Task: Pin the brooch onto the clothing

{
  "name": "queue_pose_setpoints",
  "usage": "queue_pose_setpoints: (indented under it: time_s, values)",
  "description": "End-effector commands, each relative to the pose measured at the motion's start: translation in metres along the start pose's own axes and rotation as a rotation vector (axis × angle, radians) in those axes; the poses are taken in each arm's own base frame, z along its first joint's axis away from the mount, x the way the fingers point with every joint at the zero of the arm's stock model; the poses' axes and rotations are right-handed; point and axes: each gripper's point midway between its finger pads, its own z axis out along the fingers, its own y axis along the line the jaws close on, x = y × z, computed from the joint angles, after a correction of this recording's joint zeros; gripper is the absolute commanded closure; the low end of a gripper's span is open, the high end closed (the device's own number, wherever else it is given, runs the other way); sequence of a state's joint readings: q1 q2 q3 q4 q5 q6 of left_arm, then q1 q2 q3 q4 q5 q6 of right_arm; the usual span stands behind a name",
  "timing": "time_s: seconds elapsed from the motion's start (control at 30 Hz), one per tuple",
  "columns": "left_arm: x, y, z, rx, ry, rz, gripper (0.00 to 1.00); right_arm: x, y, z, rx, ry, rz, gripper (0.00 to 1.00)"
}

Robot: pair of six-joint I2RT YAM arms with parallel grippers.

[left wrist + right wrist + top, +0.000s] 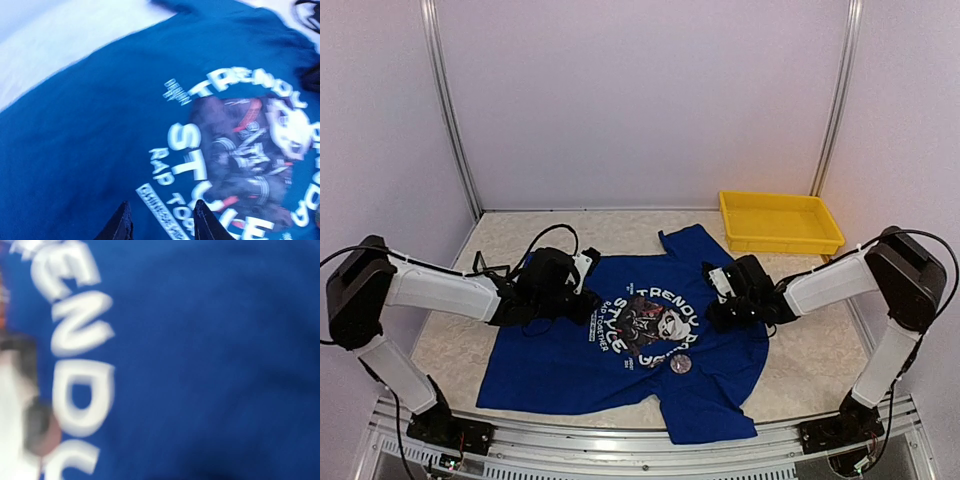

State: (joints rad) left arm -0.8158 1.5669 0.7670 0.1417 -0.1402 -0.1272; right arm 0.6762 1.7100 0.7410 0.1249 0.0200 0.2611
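The clothing (pixel 620 370), a royal-blue T-shirt with a white "TRENDY STYLE" panda print, lies spread flat on the table. A small round brooch (pixel 683 364) rests on it just below the print. My left gripper (pixel 590 308) hovers at the print's left side. In the left wrist view its two dark fingertips (pixel 122 222) stand apart over the shirt (pixel 75 150) with nothing between them. My right gripper (pixel 715 305) is low over the print's right side. The right wrist view shows only blurred blue cloth (pixel 210 360) and white letters, with the fingers out of frame.
A yellow tray (pixel 780 222) stands at the back right, beyond the shirt's sleeve. White walls with metal uprights close in the back and both sides. Black cables loop behind the left arm (pixel 495 265).
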Motion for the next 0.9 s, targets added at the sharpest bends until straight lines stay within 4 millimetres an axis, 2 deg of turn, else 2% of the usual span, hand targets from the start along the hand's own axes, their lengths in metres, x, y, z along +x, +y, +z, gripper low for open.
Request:
queue_pose_setpoints:
  time_s: [0.0,0.13,0.23,0.3,0.4,0.57,0.7,0.77,0.87]
  values:
    - [0.065,0.058,0.040,-0.228,0.218,-0.187,0.62,0.013,-0.040,0.015,0.193,0.110,0.031,0.88]
    - [0.089,0.099,0.056,-0.345,0.273,-0.252,0.62,0.004,-0.051,0.030,0.203,0.112,0.036,0.88]
    - [0.097,0.129,0.063,-0.407,0.283,-0.307,0.62,-0.007,-0.062,0.045,0.219,0.108,0.037,0.88]
    - [0.098,0.146,0.065,-0.440,0.279,-0.325,0.62,-0.018,-0.069,0.051,0.234,0.094,0.026,0.88]
    - [0.088,0.160,0.069,-0.468,0.246,-0.319,0.61,-0.037,-0.078,0.058,0.261,0.081,-0.021,0.87]
    - [0.059,0.152,0.075,-0.421,0.185,-0.268,0.58,-0.074,-0.072,0.054,0.247,0.037,-0.108,0.86]
    - [0.025,0.145,0.060,-0.415,0.109,-0.236,0.56,-0.102,-0.049,0.032,0.215,-0.011,-0.187,0.84]
    - [0.016,0.142,0.050,-0.414,0.086,-0.230,0.55,-0.104,-0.033,0.018,0.200,-0.022,-0.215,0.83]
    - [0.015,0.132,0.033,-0.394,0.068,-0.258,0.55,-0.090,-0.006,0.003,0.128,-0.007,-0.204,0.83]
